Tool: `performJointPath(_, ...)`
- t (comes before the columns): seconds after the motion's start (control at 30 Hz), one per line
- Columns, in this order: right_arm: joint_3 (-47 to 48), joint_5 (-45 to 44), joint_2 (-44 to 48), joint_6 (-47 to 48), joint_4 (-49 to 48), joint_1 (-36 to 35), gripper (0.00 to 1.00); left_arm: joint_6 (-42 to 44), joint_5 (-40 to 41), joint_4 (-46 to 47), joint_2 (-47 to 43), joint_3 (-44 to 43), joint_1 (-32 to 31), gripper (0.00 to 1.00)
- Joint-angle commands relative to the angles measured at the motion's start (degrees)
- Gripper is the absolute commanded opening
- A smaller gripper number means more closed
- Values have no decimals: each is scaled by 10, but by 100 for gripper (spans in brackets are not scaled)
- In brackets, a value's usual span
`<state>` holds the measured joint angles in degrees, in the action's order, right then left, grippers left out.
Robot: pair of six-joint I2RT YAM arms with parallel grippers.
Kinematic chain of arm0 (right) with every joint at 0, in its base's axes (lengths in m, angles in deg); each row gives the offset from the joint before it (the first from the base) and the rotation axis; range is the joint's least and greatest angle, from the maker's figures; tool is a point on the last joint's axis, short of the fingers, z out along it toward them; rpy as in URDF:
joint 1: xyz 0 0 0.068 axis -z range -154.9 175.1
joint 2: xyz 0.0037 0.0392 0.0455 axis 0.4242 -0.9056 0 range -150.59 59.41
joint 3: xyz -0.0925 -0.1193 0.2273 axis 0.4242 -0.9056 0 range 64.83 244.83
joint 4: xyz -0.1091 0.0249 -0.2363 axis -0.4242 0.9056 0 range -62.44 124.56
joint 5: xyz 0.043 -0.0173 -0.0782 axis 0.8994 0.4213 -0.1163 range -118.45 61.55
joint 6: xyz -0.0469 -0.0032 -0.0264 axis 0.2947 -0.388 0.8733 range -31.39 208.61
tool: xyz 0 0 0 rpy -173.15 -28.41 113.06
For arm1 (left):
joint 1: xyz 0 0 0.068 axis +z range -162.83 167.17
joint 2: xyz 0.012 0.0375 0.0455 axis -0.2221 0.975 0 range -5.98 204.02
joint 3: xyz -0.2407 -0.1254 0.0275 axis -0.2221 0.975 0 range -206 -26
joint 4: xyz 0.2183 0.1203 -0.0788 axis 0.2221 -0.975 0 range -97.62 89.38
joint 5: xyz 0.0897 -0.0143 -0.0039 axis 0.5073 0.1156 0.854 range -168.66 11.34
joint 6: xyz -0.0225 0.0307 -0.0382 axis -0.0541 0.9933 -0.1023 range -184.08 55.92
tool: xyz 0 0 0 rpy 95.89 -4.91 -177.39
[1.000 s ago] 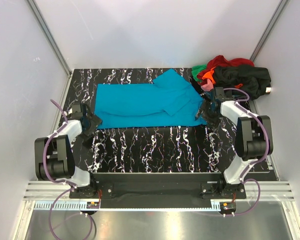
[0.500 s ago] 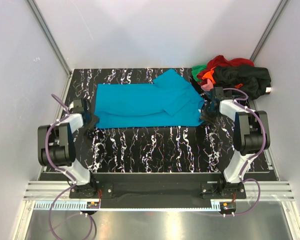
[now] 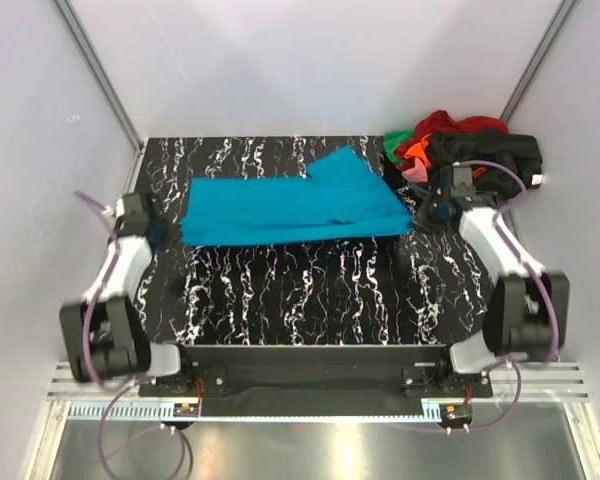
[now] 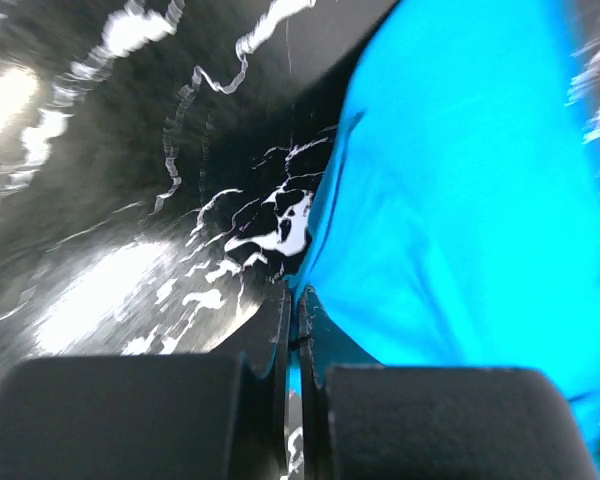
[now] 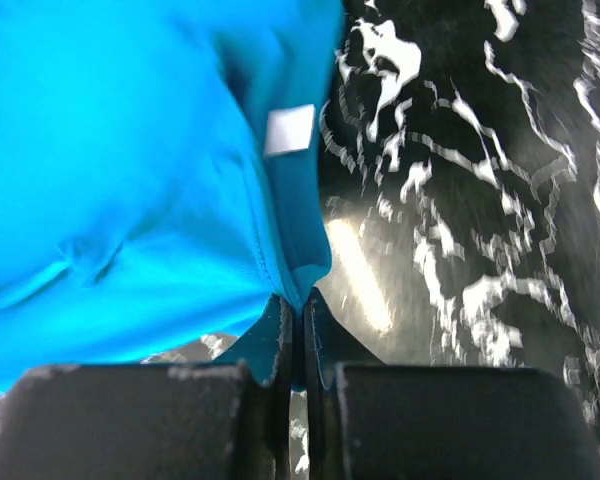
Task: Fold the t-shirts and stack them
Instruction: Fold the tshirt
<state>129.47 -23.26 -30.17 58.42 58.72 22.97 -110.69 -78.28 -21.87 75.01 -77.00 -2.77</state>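
Note:
A bright teal-blue t-shirt (image 3: 290,205) lies stretched across the middle of the black marbled table (image 3: 310,290), one sleeve folded up at its right. My left gripper (image 3: 163,231) is shut on the shirt's left edge (image 4: 310,300). My right gripper (image 3: 427,212) is shut on the right edge (image 5: 305,270), near the small white neck tag (image 5: 289,130). Both pinched corners are lifted off the table. Further t-shirts, black (image 3: 485,160), red (image 3: 450,124), green (image 3: 394,145) and orange (image 3: 416,150), lie in a heap at the back right corner.
White walls with metal corner posts (image 3: 95,75) close in the table on three sides. The arm bases (image 3: 180,372) sit on a rail at the near edge. A purple cable (image 3: 490,170) loops over the black shirt by the right arm.
Both grippers have gone from open to shut on the teal shirt's two ends and moved outward and back, drawing the cloth taut. The shirt's near edge has shifted towards the back.

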Motion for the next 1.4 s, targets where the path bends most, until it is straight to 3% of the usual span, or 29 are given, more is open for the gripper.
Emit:
performJointPath(0.0, -63, -12, 77, -40, 32, 10, 0, -6, 20, -33, -87, 75, 34, 0)
performJointPath(0.2, -194, 35, 112, -83, 0, 10, 0, 6, 0, -26, -170, 183, 61, 0)
performJointPath(0.47, -290, 51, 268, -124, 10, 10, 1, -16, -36, -35, -253, 248, 75, 6)
performJointPath(0.57, -302, 57, 300, -127, 35, 10, 22, -23, -41, -55, -283, 250, 76, 9)
performJointPath(0.6, -305, 61, 316, -128, 38, 10, 32, -23, -40, -61, -292, 247, 76, 11)
performJointPath(0.63, -315, 63, 324, -130, 48, 10, 49, -23, -35, -79, -311, 245, 77, 14)
performJointPath(0.7, -321, 66, 355, -137, 58, 10, 61, -23, -34, -96, -333, 236, 78, 41)
performJointPath(0.73, -321, 64, 365, -138, 64, 10, 66, -19, -32, -107, -356, 229, 78, 68)
performJointPath(0.77, -318, 64, 371, -135, 67, 10, 67, -19, -32, -113, -367, 229, 78, 78)
performJointPath(0.8, -301, 56, 379, -131, 74, 11, 67, -10, -36, -117, -377, 216, 79, 88)
performJointPath(0.87, -282, 57, 377, -103, 69, 10, 67, 8, -55, -113, -389, 184, 79, 99)
performJointPath(0.97, -229, 63, 351, -59, 52, 8, 67, 91, -99, -132, -375, 111, 78, 99)
performJointPath(1.07, -154, 66, 278, -19, 29, -10, 69, 162, -78, -185, -367, 44, 77, 99)
performJointPath(1.17, -11, 45, 141, 15, 25, -60, 69, 241, -65, -237, -353, -10, 75, 99)
performJointPath(1.3, 155, 12, -5, 52, 36, -104, 72, 245, 10, -229, -346, 0, 32, 99)
performJointPath(1.37, 218, 5, -66, 69, 36, -119, 71, 236, 0, -225, -337, 7, 30, 99)
